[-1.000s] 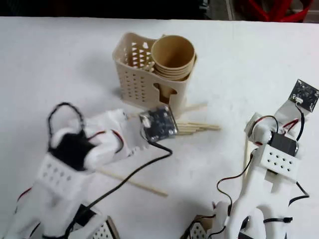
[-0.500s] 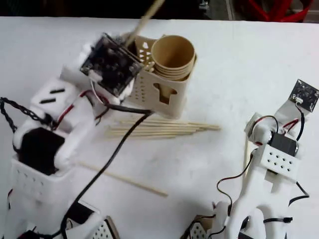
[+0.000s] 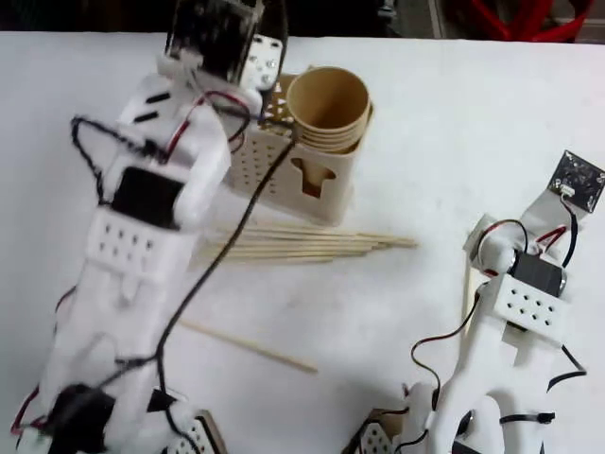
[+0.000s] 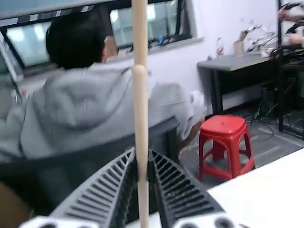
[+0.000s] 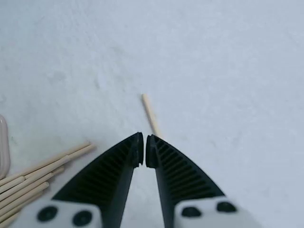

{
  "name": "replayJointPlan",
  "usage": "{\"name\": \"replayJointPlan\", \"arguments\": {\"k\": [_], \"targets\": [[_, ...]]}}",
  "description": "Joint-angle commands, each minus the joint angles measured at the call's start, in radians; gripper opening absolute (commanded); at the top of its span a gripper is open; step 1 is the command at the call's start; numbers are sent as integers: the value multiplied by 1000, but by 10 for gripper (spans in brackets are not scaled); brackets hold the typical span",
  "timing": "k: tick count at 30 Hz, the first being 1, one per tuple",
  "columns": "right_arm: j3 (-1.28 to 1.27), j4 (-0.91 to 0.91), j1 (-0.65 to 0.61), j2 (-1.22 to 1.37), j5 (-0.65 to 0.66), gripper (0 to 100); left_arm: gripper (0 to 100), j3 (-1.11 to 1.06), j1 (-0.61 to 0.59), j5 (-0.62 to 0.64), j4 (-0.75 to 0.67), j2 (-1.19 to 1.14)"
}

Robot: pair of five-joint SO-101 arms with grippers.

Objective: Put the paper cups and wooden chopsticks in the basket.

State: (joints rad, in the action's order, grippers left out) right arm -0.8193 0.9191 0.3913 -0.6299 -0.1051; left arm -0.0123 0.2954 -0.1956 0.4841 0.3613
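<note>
A cream basket (image 3: pixel 312 180) stands at the table's back middle with stacked paper cups (image 3: pixel 328 104) inside it. My left arm (image 3: pixel 151 199) is raised beside the basket's left side. Its gripper (image 4: pixel 141 154) is shut on two wooden chopsticks (image 4: pixel 139 71), which stand upright between the fingers. A bundle of chopsticks (image 3: pixel 302 244) lies in front of the basket, and a single one (image 3: pixel 250 345) lies nearer the front. My right gripper (image 5: pixel 144 142) is shut and holds nothing, low over the table. Another chopstick (image 5: pixel 150 114) lies just beyond its tips, and the bundle's ends (image 5: pixel 38 175) lie to one side.
The left arm's black cable (image 3: pixel 222 255) hangs across the bundle of chopsticks. The right arm (image 3: pixel 515 293) stands at the front right. The table's far edge (image 3: pixel 454 36) runs just behind the basket. Bare white table lies to the right of the basket.
The left arm rose from low over the bundle and swung up to the basket's left side, carrying two chopsticks. The right arm has not moved.
</note>
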Motion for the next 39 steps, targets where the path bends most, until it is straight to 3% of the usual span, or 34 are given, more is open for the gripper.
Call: {"name": "replayJointPlan", "arguments": {"k": [1, 12, 16, 27, 33, 39], "targets": [[11, -18, -8, -15, 11, 28, 23, 43, -62, 60, -48, -93], [11, -18, -10, -15, 11, 28, 25, -54, -136, 87, -48, -211], [11, -18, -10, -15, 11, 28, 129, -78, -136, 95, -35, -209], [11, -18, -8, -15, 11, 28, 165, 94, -199, 130, 284, -189], [11, -18, -13, -15, 11, 28, 165, 114, -223, 123, 482, -13], [11, -18, -15, -15, 11, 28, 159, 11, -226, -31, 594, 180]]}}
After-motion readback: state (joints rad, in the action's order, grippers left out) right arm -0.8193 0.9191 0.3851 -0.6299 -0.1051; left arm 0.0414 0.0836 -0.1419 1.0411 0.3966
